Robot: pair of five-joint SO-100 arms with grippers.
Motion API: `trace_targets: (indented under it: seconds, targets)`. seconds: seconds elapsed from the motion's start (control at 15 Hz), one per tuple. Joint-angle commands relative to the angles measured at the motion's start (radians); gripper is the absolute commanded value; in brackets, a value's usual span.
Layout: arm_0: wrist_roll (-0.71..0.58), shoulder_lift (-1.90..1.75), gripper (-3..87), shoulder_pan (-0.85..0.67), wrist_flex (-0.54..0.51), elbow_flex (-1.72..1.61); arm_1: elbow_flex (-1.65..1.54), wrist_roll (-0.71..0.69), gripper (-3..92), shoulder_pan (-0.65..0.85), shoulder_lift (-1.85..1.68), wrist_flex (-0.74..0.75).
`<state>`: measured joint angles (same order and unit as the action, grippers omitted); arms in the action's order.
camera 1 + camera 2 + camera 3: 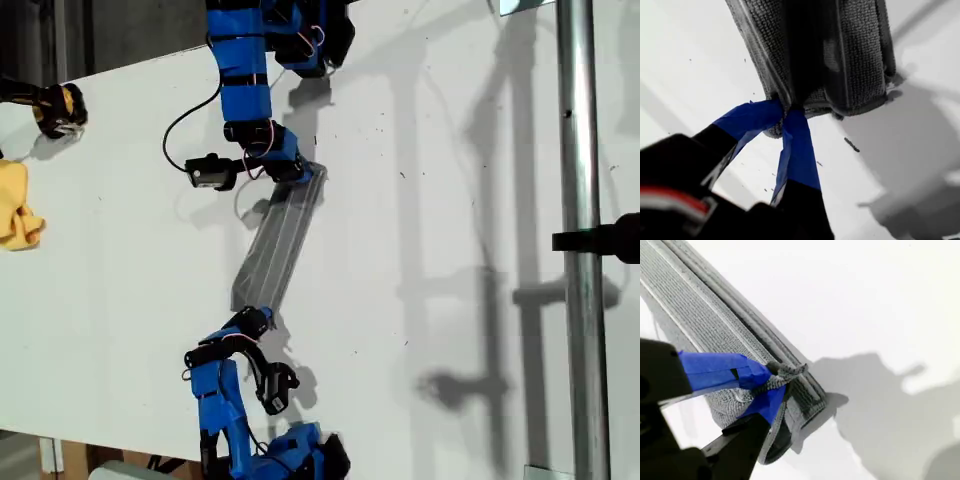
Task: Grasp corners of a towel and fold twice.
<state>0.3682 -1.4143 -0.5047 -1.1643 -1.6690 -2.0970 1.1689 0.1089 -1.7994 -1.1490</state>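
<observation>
— So, where is the towel (277, 240)?
— Mid-frame in the exterior view, pulled long on the white table (450, 150). My first gripper (785, 116) and my second gripper (771, 380) each pinch an end tight

Towel (278, 240) grey, thin pale stripes; table (420, 250) white; cloth (15, 205) yellow; arm jaws blue-taped.

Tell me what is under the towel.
The white table lies under the folded towel, held at its ends by my first gripper and my second gripper. Anything beneath its layers is hidden.
</observation>
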Motion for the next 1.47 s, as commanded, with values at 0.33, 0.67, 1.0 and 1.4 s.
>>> trace_targets:
  seconds: [0.33, 0.67, 1.0, 1.4]
  targets:
    - [0.011, -0.011, 22.6, -0.055, -0.077, 0.101, 0.009, -0.029, 26.9, 0.072, -0.075, -0.112]
    - [0.067, -0.084, 31.8, -0.114, -0.166, 0.129, 0.018, -0.035, 39.8, 0.153, -0.299, -0.299]
    - [0.132, -0.499, 32.0, -0.072, -0.158, -0.080, -0.067, 0.067, 39.1, 0.146, -0.712, -0.408]
    - [0.410, -1.537, 12.7, 0.156, -0.014, -0.841, -0.394, 0.362, 36.0, -0.058, -1.262, -0.420]
